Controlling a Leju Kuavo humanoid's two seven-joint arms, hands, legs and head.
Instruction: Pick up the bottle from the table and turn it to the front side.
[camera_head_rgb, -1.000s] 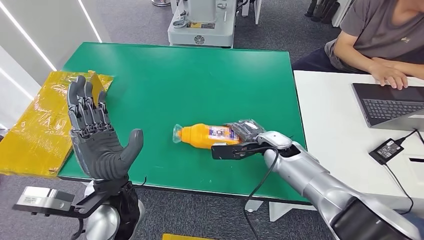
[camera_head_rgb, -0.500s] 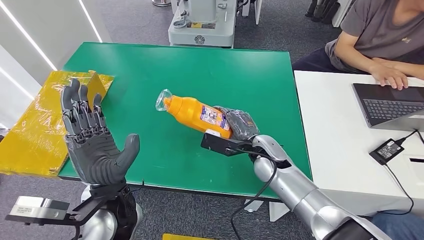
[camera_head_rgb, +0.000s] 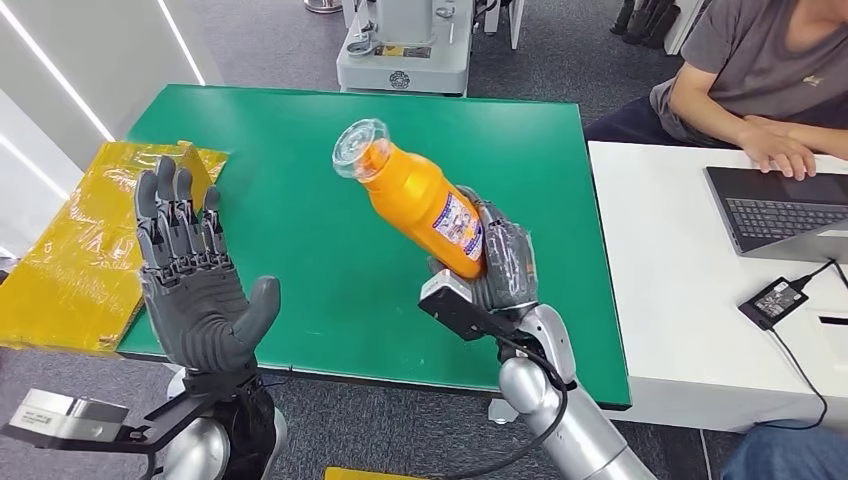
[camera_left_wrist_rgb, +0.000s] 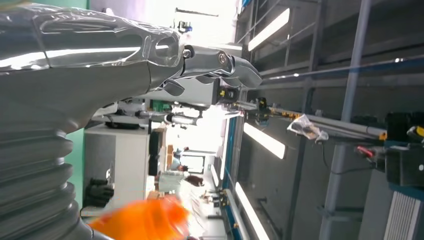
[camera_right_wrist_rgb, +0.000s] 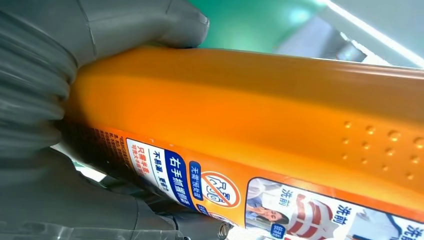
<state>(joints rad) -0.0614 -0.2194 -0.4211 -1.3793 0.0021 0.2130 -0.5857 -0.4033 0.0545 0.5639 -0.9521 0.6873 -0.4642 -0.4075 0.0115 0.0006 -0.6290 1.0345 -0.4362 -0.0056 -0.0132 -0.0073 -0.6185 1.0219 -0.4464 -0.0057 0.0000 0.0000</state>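
Orange bottle (camera_head_rgb: 425, 205) is up off the green worktop (camera_head_rgb: 300, 160), held tilted in the air, clear cap end pointing up and away toward the far-left, base down in the right hand (camera_head_rgb: 495, 265). Fingers (camera_head_rgb: 512, 255) wrap the lower body, so the base and part of the label are hidden in head view. Label print there too small to read.

Right wrist view is very close: bottle (camera_right_wrist_rgb: 260, 115) runs across the frame, right end cut off. It shows what head view can't: blue and white label panels with Chinese text, a red prohibition sign, a small picture of a person, plus raised dots on the orange plastic. Grey thumb (camera_right_wrist_rgb: 150, 22) presses on the side of the bottle, ribbed cover just behind.

Left hand (camera_head_rgb: 195, 270) is raised, palm open, fingers spread and upright, holding nothing, beside the near-left edge of the worktop. In left wrist view the hand (camera_left_wrist_rgb: 100, 65) looks overexposed and shiny; an orange blur at the frame edge is probably the bottle (camera_left_wrist_rgb: 142, 220), can't tell more.

Yellow wrapped package (camera_head_rgb: 85, 240) lies on the left part of the worktop, partly behind the left hand. A person (camera_head_rgb: 750, 85) sits at a white desk (camera_head_rgb: 680, 260) on the right with a laptop (camera_head_rgb: 780, 210), cut off by the frame; head not visible.
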